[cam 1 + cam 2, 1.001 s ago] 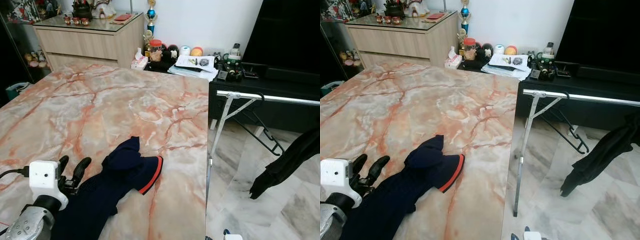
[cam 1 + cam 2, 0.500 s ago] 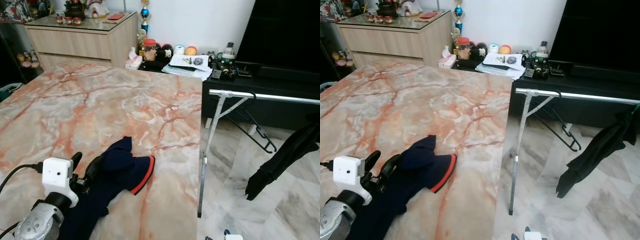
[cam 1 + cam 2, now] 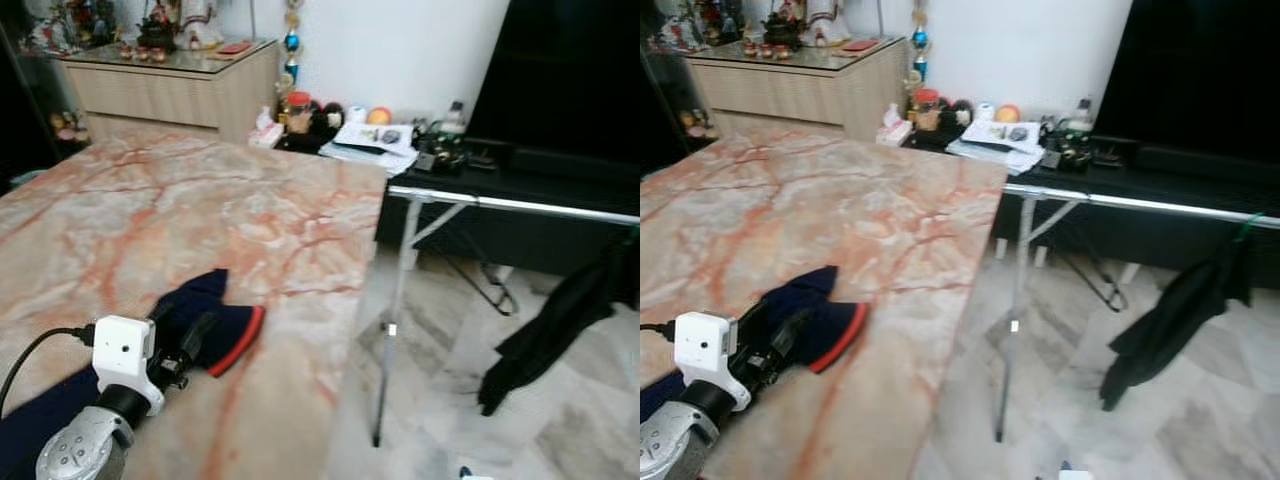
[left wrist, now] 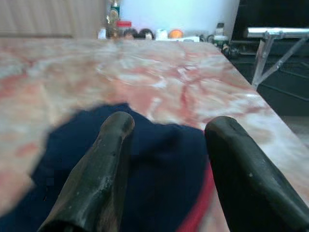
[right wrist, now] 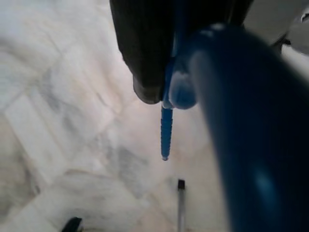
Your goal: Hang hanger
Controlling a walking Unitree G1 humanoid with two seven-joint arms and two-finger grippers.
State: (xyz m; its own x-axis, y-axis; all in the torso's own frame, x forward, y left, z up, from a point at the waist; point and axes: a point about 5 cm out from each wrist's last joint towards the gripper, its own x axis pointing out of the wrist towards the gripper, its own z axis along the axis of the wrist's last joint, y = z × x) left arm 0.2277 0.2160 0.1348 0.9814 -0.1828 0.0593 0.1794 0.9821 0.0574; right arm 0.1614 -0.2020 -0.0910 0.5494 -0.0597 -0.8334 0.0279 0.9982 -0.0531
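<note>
A navy shirt with a red-trimmed sleeve lies on the marble table near its front edge. My left gripper is open just above the shirt, its two black fingers straddling the navy cloth. In the right wrist view a blue plastic hanger runs along a black finger; my right gripper is shut on it, high over the pale tiled floor. To the table's right a silver clothes rail carries a hanging black garment.
A black wire hanger dangles under the rail. Behind it stand a black low cabinet with clutter and a wooden sideboard at the back left. Tiled floor lies between table edge and rail.
The head view has swung to the right. My left gripper has moved to the right from beside the shirt to over its sleeve end, fingers still apart.
</note>
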